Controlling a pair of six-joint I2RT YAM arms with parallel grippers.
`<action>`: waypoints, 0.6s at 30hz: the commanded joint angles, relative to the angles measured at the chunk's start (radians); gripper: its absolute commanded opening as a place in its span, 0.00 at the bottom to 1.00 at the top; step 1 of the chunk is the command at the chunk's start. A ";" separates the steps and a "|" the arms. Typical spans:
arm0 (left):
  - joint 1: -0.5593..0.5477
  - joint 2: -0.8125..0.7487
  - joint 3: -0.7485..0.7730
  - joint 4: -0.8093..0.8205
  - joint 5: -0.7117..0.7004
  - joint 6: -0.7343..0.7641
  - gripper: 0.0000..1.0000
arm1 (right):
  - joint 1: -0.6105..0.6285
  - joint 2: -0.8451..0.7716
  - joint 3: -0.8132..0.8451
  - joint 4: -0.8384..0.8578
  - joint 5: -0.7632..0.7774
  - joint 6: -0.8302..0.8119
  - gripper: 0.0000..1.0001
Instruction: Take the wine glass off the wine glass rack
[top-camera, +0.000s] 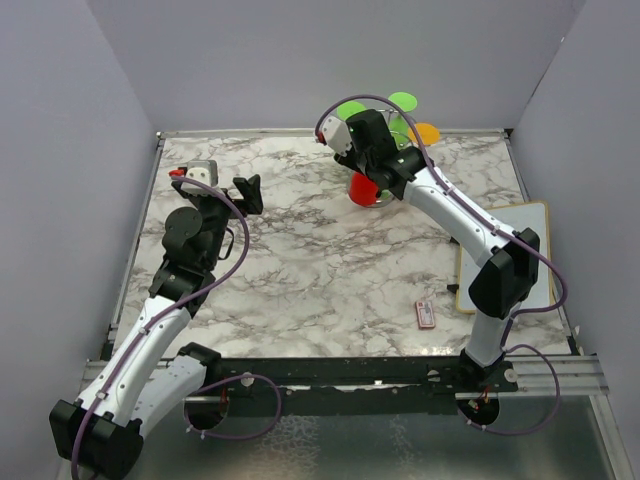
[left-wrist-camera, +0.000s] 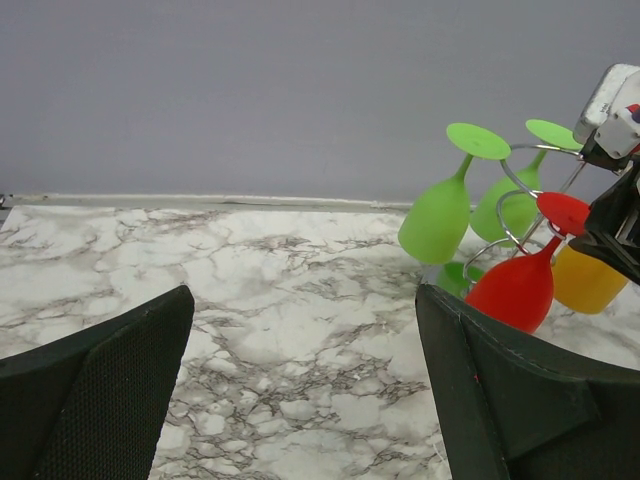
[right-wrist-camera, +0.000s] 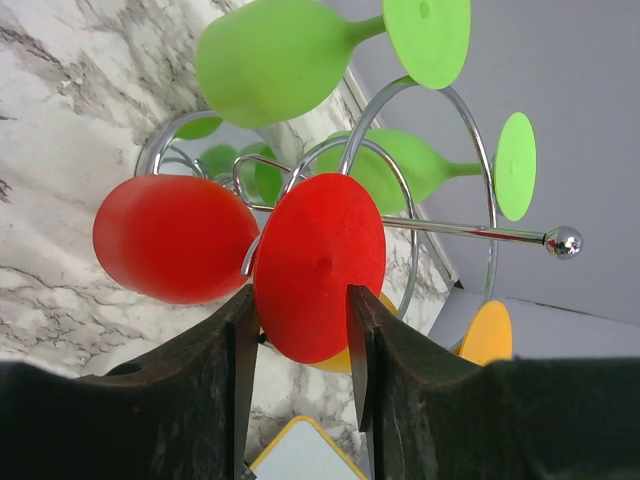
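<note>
The chrome wine glass rack (top-camera: 381, 199) stands at the table's far middle, with its wire loops in the right wrist view (right-wrist-camera: 470, 232). A red wine glass (right-wrist-camera: 170, 240) hangs on it upside down, also seen in the top view (top-camera: 362, 187) and the left wrist view (left-wrist-camera: 518, 290). My right gripper (right-wrist-camera: 300, 300) is at the rack, its fingers part open and closing around the red glass's round foot. My left gripper (left-wrist-camera: 300, 340) is open and empty over the marble on the left (top-camera: 250, 190), well apart from the rack.
Two green glasses (left-wrist-camera: 437, 215) (left-wrist-camera: 505, 210) and a yellow-orange one (left-wrist-camera: 585, 280) also hang on the rack, close around the red one. A white board with a yellow rim (top-camera: 505, 255) lies at the right edge. A small red and white item (top-camera: 425, 314) lies near the front.
</note>
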 joint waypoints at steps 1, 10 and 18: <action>-0.004 -0.009 0.002 0.019 -0.003 -0.002 0.95 | 0.007 -0.019 0.017 0.037 0.013 -0.001 0.38; -0.006 -0.009 0.002 0.019 -0.003 -0.002 0.95 | 0.016 -0.017 0.028 0.032 0.009 0.000 0.31; -0.005 -0.009 0.002 0.019 -0.004 -0.002 0.95 | 0.024 -0.007 0.037 0.031 0.024 -0.001 0.35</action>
